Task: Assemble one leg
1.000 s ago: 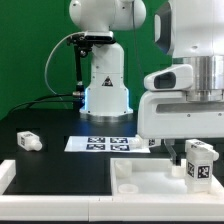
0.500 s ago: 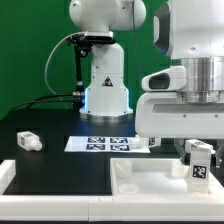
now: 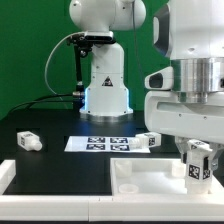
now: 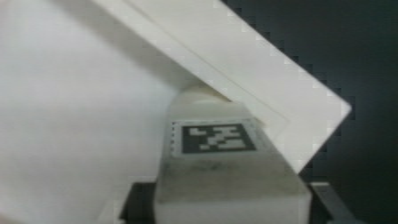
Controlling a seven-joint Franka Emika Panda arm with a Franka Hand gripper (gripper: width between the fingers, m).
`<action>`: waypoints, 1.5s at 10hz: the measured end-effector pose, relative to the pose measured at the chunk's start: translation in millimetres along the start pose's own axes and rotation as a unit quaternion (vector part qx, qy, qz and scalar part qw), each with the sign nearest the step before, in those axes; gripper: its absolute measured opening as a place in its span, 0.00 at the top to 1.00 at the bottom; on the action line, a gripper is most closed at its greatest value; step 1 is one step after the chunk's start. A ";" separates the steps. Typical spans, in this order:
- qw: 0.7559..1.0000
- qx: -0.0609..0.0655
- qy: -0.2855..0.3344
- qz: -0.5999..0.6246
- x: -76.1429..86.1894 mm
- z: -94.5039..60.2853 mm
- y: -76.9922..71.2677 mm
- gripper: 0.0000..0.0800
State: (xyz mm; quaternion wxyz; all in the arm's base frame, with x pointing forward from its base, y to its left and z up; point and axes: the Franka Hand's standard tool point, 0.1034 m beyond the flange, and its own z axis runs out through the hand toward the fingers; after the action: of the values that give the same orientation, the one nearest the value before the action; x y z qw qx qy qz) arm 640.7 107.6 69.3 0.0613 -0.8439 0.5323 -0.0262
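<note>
Shifted: gripper jaws, closed | end effector (image 4: pixel 221 205) grips leg (image 3: pixel 198 161) | black table (image 3: pixel 60 165), green backdrop (image 3: pixel 30 50)

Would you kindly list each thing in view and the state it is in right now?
Gripper: shut on the held leg.
Held leg: upright in the gripper, over the white panel's corner.
White panel: lying flat on the table.
Leg by the marker board: lying on the table, free.
Leg at the exterior view's left: lying on the table, free.
Marker board: flat on the table.
</note>
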 end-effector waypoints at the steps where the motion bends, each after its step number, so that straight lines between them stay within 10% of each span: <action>1: 0.998 0.002 -0.004 0.062 0.3 0.0 0.2 0.64; 4: 0.996 0.007 -0.012 0.091 0.3 0.7 1.3 0.64; 7: 0.984 0.000 -0.010 -0.178 -4.6 1.6 1.4 0.23; 10: 0.967 0.001 -0.009 -0.256 -4.0 2.1 1.4 0.19; 13: 0.849 -0.015 0.012 -0.528 -4.0 -1.4 -4.4 0.19; 15: 0.842 -0.014 0.013 -0.539 -4.7 -0.7 -4.9 0.22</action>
State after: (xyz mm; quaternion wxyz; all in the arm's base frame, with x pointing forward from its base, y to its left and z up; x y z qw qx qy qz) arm 643.0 113.8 70.7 0.0184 -0.9981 -0.0055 -0.0587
